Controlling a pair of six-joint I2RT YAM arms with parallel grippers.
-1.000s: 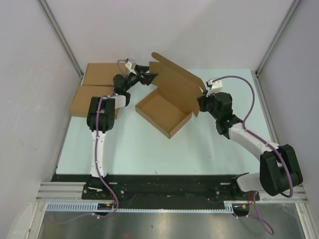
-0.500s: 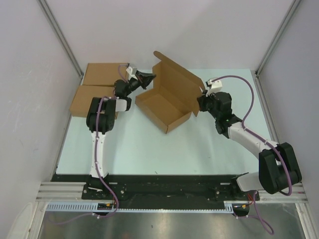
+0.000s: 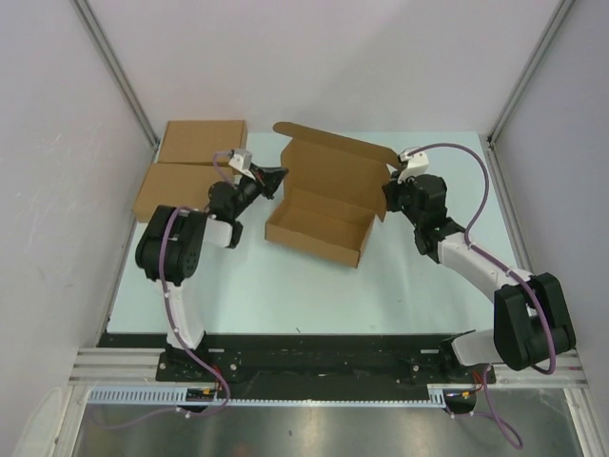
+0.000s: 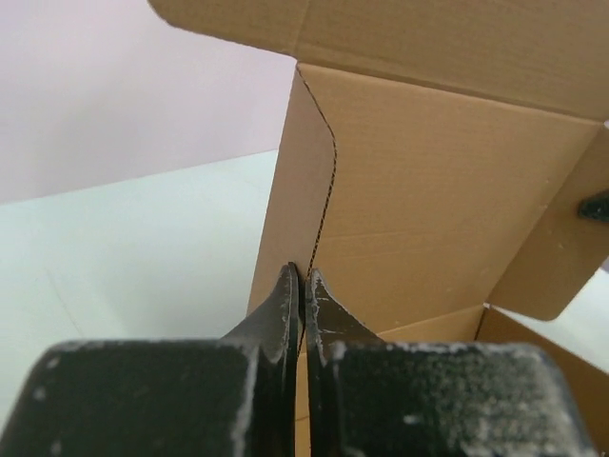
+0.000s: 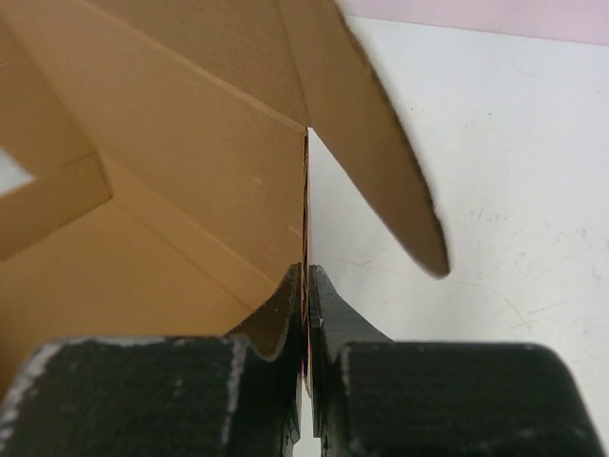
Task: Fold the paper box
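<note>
The left gripper and right gripper pinch the paper box; two flat boxes lie nearby.

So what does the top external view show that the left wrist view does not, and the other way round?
Only the top external view shows both arms and two flat closed brown cardboard boxes at the table's far left corner. Only the left wrist view shows, up close, the left gripper pinched shut on the thin edge of a side wall. Both show the brown cardboard paper box, open with its lid raised, on the pale green table.
</note>
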